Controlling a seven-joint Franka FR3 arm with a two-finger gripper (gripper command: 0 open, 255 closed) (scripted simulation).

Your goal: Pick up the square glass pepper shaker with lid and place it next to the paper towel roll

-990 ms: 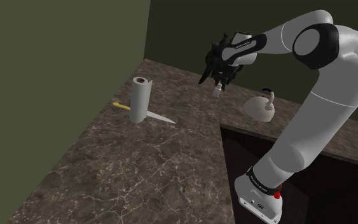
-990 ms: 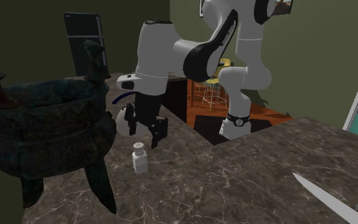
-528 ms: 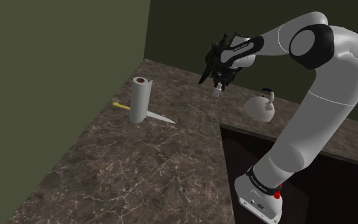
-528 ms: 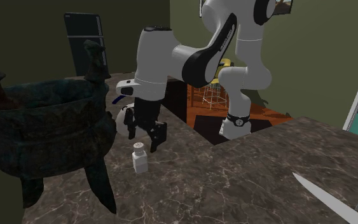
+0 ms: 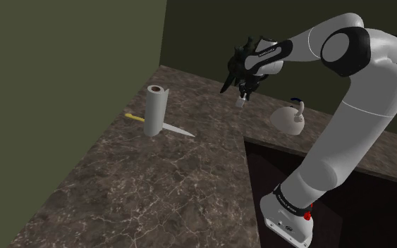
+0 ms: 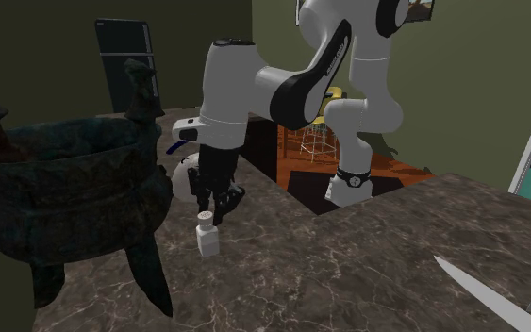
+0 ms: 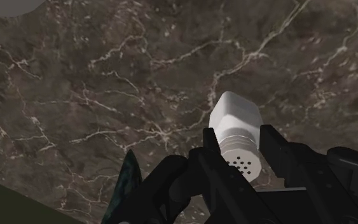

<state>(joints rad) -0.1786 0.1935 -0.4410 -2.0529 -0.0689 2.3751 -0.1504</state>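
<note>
The pepper shaker (image 7: 234, 118) is a small pale square bottle with a round perforated lid; it stands upright on the dark marble counter (image 5: 161, 183). My black gripper (image 7: 240, 156) comes down over it, and its two fingers press against either side of the lid. The second exterior view has the gripper (image 6: 208, 212) right on top of the shaker (image 6: 207, 236). In the shoulder view the shaker (image 5: 240, 101) sits under the gripper (image 5: 240, 91) near the counter's far edge. The white paper towel roll (image 5: 155, 110) stands upright well off toward the shoulder view's left.
A knife (image 5: 175, 129) with a yellow handle lies behind and beside the roll. A white kettle (image 5: 288, 118) stands to the shaker's right in the shoulder view. A big dark legged cauldron (image 6: 65, 189) stands close beside the shaker.
The fingers, spread wide above the shaker before, have come down a little and drawn in onto its lid. The shaker has not moved.
</note>
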